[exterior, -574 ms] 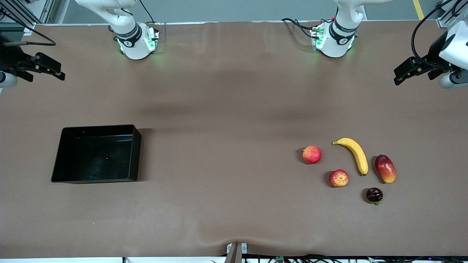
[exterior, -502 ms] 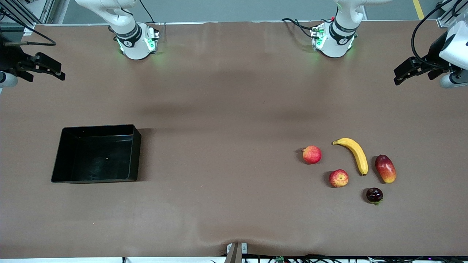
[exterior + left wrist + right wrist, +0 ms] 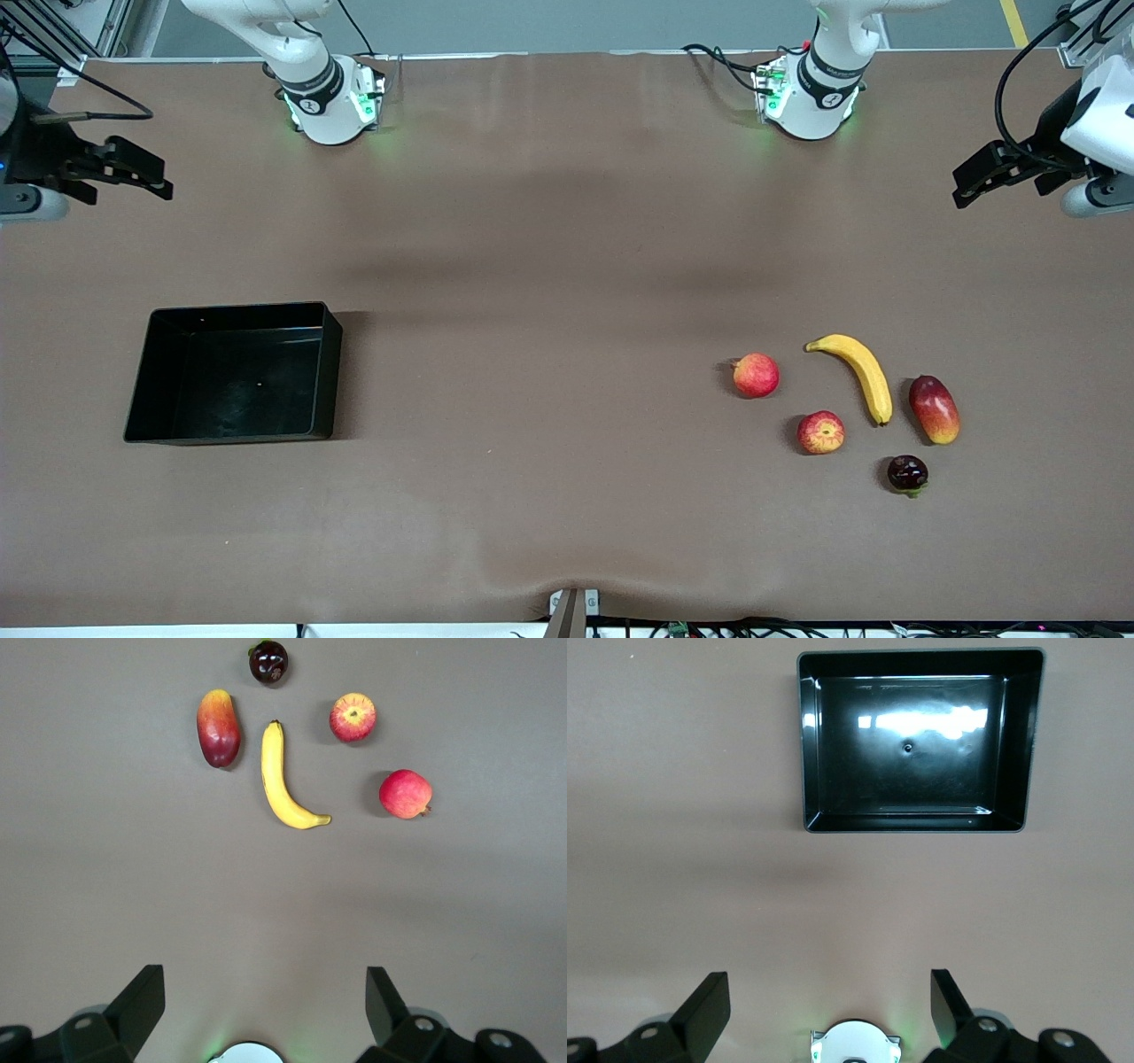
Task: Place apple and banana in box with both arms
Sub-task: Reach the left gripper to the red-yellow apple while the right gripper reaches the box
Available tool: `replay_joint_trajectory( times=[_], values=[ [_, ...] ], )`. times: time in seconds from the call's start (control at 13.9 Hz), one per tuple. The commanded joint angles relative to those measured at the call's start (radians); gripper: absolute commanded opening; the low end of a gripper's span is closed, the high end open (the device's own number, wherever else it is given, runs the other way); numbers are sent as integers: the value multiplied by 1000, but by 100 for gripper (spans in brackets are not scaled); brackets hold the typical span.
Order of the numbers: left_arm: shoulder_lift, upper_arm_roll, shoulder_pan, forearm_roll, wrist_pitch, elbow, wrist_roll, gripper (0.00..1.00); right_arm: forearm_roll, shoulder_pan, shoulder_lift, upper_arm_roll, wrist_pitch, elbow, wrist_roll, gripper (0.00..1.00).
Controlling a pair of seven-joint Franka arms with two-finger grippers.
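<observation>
The streaked red-and-yellow apple [image 3: 820, 432] [image 3: 353, 717] lies on the brown table beside the long yellow banana [image 3: 859, 372] [image 3: 283, 780], toward the left arm's end. The empty black box [image 3: 332, 372] [image 3: 912, 824] sits toward the right arm's end. My left gripper [image 3: 967, 184] [image 3: 263, 979] hangs open, high over the table's edge at its own end, with nothing between its fingers. My right gripper [image 3: 152, 175] [image 3: 828, 979] hangs open and empty, high over the table's edge at the box's end.
A pinkish-red round fruit [image 3: 756, 375] [image 3: 406, 794] lies beside the apple, farther from the front camera. A red-yellow mango [image 3: 934, 408] [image 3: 218, 726] lies beside the banana. A dark purple fruit [image 3: 907, 473] [image 3: 267, 661] lies nearest the front camera. Both arm bases [image 3: 328, 106] [image 3: 806, 97] stand at the table's back edge.
My right gripper has shifted a little toward the table's middle. The left gripper has barely moved. The fruits and the box lie where they were.
</observation>
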Motion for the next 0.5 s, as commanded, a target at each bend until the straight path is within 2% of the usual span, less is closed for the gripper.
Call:
replay_joint_trajectory(
  times=[0.0, 0.29, 0.43],
  values=[
    [70, 4, -6, -17, -20, 71, 12, 100, 0, 23, 20, -3, -14, -3, -10, 100],
    [169, 4, -6, -18, -1, 99, -2, 100, 0, 20, 28, -3, -49, -8, -13, 100],
    [223, 6, -6, -17, 83, 97, -9, 100, 0, 18, 28, -3, -74, -12, -13, 100]
  ],
)
